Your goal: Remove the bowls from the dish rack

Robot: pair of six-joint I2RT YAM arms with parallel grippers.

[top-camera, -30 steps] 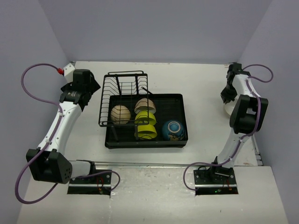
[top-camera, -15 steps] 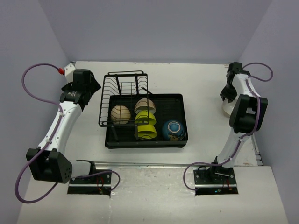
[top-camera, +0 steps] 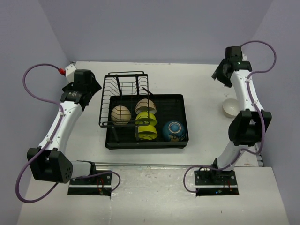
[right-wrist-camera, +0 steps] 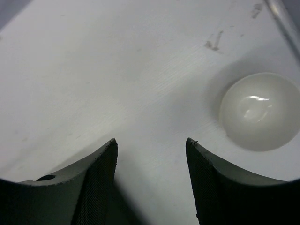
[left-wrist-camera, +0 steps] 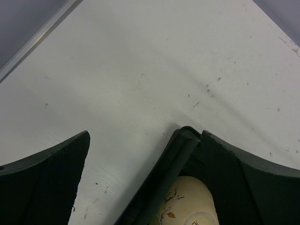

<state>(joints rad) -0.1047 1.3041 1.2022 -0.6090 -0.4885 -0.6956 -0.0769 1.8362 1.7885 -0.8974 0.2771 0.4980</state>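
Note:
The black dish rack (top-camera: 172, 105) sits mid-table and holds several bowls. Two are tan (top-camera: 121, 114) (top-camera: 145, 105), two are lime-green (top-camera: 146, 118) (top-camera: 147, 133), and one is blue (top-camera: 174, 130). A cream-white bowl (top-camera: 230, 108) (right-wrist-camera: 258, 111) stands upright on the table at the right, free of any grip. My right gripper (top-camera: 220, 75) (right-wrist-camera: 151, 140) hovers open behind and above it, with only table between its fingers. At the rack's back-left corner my left gripper (top-camera: 88, 88) (left-wrist-camera: 145, 136) is wide open. The tray corner (left-wrist-camera: 180, 150) and a tan bowl (left-wrist-camera: 192, 201) show beside its right finger.
The upright wire part of the rack (top-camera: 123, 91) rises at the tray's back left. Walls close the table at the back and on both sides. A metal strip (right-wrist-camera: 283, 18) runs along the table's right edge near the white bowl.
My right gripper has opened off the cream-white bowl and moved up and toward the back, leaving the bowl on the table. The left arm has not moved.

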